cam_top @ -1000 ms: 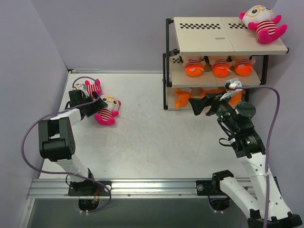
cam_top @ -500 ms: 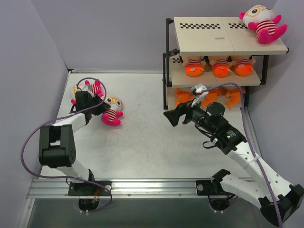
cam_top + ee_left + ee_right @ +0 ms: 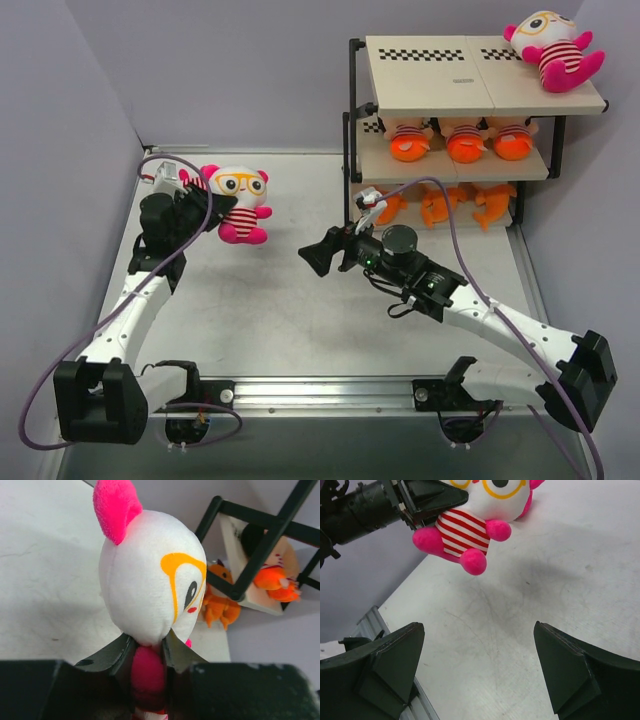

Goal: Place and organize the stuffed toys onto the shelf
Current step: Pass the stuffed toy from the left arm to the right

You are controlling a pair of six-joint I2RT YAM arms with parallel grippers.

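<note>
So quick update: a second ago my left gripper (image 3: 205, 210) was down on the table (image 3: 300, 310) at the glasses toy (image 3: 238, 200), and now it's got it lifted clear and held out toward the middle. Meanwhile my right gripper (image 3: 318, 255) has swung away from the bottom of the shelf (image 3: 430, 75) and is pointing at the toy, near it but not touching. Looks to me like a handover is being set up, since the left arm seems badly placed to reach the shelf itself. From above, the sharks (image 3: 440, 205) are on the bottom tier, the striped dolls (image 3: 463, 140) in the middle, and one glasses toy (image 3: 553, 45) sits at the right end of the top board, so I'd guess this one goes up beside it. There's also a bit of pink behind my left arm (image 3: 187, 178), probably the last toy, mostly hidden. The left wrist cam shows the grip up close: the left gripper (image 3: 147, 642) is pinching the toy (image 3: 150, 590) just under its head. The right wrist cam shows the striped belly (image 3: 470, 530) hanging above its own shadow, and the right gripper (image 3: 477, 645) spread wide with nothing in it.
</note>
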